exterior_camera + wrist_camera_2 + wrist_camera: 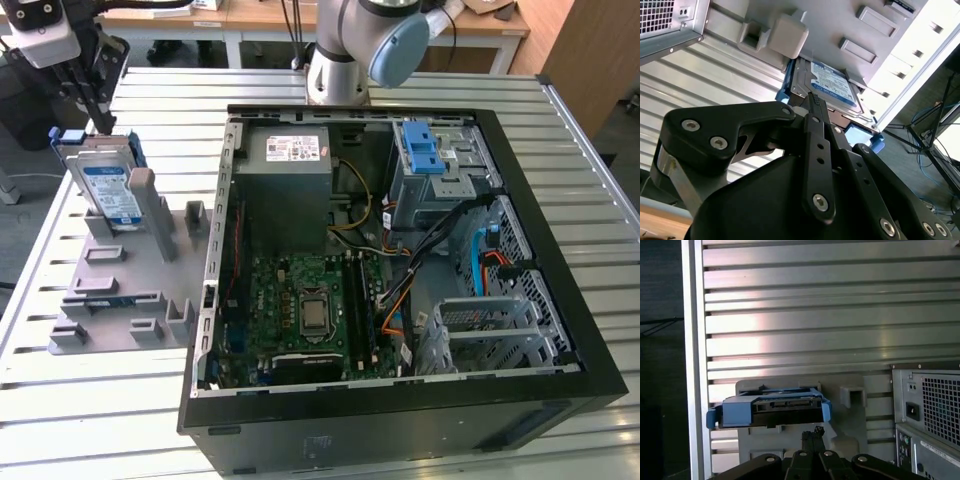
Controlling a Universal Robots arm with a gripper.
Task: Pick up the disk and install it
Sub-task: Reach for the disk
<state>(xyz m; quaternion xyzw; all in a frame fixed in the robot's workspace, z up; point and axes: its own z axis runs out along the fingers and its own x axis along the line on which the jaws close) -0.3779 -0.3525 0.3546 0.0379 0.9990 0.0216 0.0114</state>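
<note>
One disk [834, 84] just beneath gripper [813, 97].

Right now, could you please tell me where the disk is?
The disk stands tilted in the grey holder on the exterior view's left, beside the open computer case, with the gripper just above it.

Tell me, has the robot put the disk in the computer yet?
Not yet. Nothing looks done: the disk leans in its grey holder, outside the open computer case. In hand: the gripper hovers close above the disk, not holding it. Left: picking it up and fitting it into the case.
</note>
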